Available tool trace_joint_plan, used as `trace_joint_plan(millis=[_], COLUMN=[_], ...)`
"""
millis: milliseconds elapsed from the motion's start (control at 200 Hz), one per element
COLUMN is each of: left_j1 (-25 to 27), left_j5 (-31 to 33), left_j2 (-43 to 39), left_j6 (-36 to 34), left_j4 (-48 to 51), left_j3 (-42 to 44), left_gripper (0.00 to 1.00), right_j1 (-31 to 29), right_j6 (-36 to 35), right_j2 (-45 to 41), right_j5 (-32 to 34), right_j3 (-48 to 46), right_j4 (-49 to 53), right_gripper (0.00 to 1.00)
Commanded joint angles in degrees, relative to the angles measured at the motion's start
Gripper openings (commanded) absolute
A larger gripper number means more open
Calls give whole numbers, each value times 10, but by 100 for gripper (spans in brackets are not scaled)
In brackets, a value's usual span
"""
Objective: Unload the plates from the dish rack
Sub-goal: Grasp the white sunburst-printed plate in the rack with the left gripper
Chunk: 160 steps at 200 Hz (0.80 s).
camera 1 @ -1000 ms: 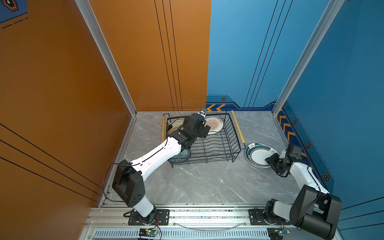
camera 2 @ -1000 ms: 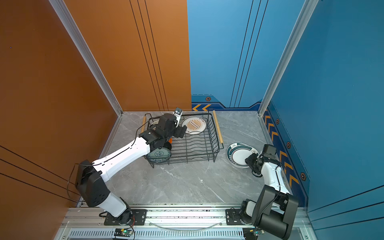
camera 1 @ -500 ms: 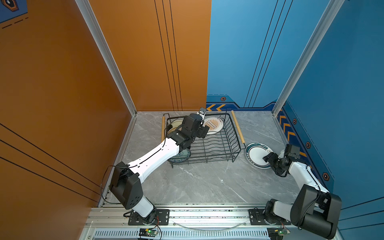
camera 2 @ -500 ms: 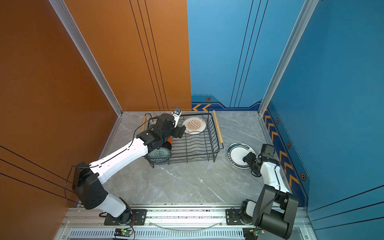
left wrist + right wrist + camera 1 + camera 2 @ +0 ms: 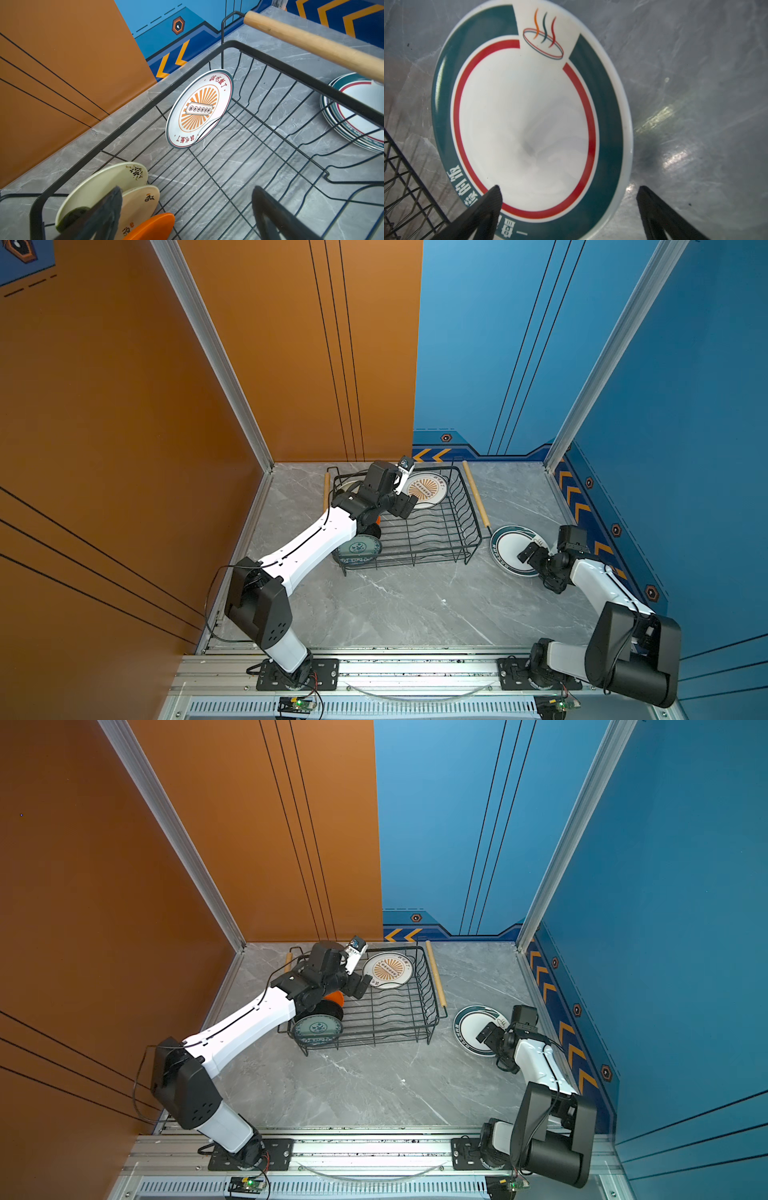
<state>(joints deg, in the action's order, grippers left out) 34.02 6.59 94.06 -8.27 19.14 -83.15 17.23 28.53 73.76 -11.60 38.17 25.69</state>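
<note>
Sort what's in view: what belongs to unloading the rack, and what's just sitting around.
Belongs to the job: dish rack; sunburst plate, cream plates, orange plate and blue-patterned plate in it; teal-rimmed plates stacked on the table beside it; left gripper; right gripper.
Just there: aluminium rail along the front edge; circuit board with a green light.

One dish rack [image 5: 463, 510] has two wooden handles [image 5: 476, 497]. Six stand inside it: one sunburst plate [image 5: 424, 489], two cream plates [image 5: 99, 187], one orange plate [image 5: 153, 226], one black plate [image 5: 328, 1009] and one blue-patterned plate [image 5: 359, 548]. One plate stack [image 5: 505, 547] lies to its right.
</note>
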Motion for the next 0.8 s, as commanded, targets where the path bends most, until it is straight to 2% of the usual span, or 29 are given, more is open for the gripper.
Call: trace_joint_plan(millis=[0,100,295,576,661,796], left_j1=[-1,-2,-35,-101,-105,-113], left_j5=[-20,-22,-115,-250,-272,-292], left_j2=[27,45,78,166,180,205], left_j6=[-60,-122,-199,-222,-231,-245], left_j4=[26,6,-23,0,-29,-18], left_j3=[-26,-32,-44,-126,-119,-140], left_gripper=[98,98,99,98,98,98], right_j1=[-5,-5,-4,-3,-4,-4], right_j6=[3,1,-2,-5,-7,-8], right_j2=[10,10,-9,-40,-43,-44], right_j5=[19,21,24,21,18,8], right_j3=[18,24,30,33,33,33], right_j4=[-1,2,5,9,6,2], right_gripper=[100,100,100,100,100,100])
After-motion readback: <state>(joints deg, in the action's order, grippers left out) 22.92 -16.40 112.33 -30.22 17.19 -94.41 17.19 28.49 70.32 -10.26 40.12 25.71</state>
